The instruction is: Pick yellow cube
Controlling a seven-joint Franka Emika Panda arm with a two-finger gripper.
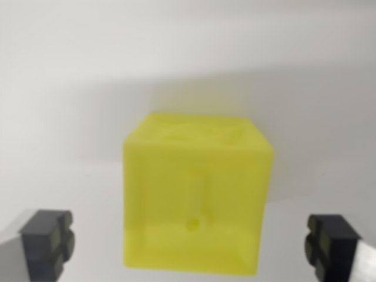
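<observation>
My claw (pixel 191 244) is wide apart with the yellow cube (pixel 197 197) sitting on the white desk (pixel 59 88) right between my fingers (pixel 47 241), and it looks hard, light and smooth, so I should squeeze its two flat sides.

A plain, matte white surface (pixel 70 70) fills the background, evenly lit, with a soft grey shadow (pixel 294 100) spreading across its right side.

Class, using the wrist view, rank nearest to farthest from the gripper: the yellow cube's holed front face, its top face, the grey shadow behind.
1. Yellow cube's holed front face, by the gripper.
2. Its top face, above.
3. Grey shadow, behind.
</observation>
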